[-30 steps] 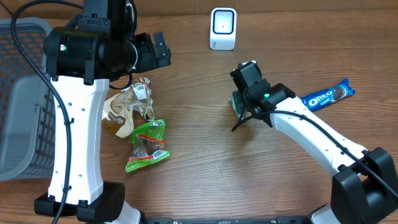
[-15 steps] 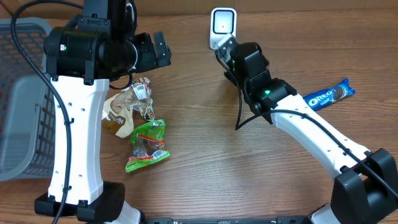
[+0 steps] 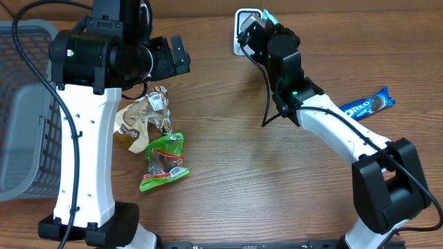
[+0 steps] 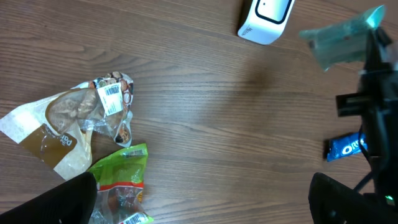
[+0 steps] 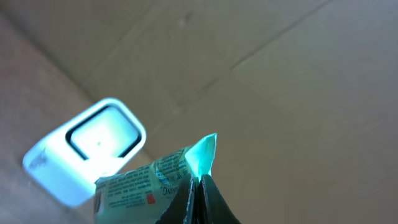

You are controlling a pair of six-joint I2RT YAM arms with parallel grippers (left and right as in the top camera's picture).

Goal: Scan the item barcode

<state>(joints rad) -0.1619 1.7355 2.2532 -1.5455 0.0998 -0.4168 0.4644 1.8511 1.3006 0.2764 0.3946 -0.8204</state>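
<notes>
My right gripper (image 3: 259, 28) is shut on the sealed edge of a teal snack packet (image 5: 149, 183), the item. It holds the packet (image 3: 268, 15) in the air right in front of the white barcode scanner (image 3: 238, 47) at the table's far edge. In the right wrist view the scanner (image 5: 87, 152) lies just behind the packet's printed face, and the fingertips (image 5: 198, 186) pinch its corner. The left wrist view shows the packet (image 4: 341, 43) to the right of the scanner (image 4: 264, 15). My left gripper (image 3: 181, 57) hangs wide open above the table, holding nothing.
A brown and clear snack bag (image 3: 142, 117) and a green packet (image 3: 164, 160) lie under the left arm. A blue Oreo pack (image 3: 365, 105) lies at the right. A grey basket (image 3: 24, 104) stands at the left edge.
My right gripper has lifted the teal packet from mid-table and carried it back to the scanner. The left arm has not moved.
</notes>
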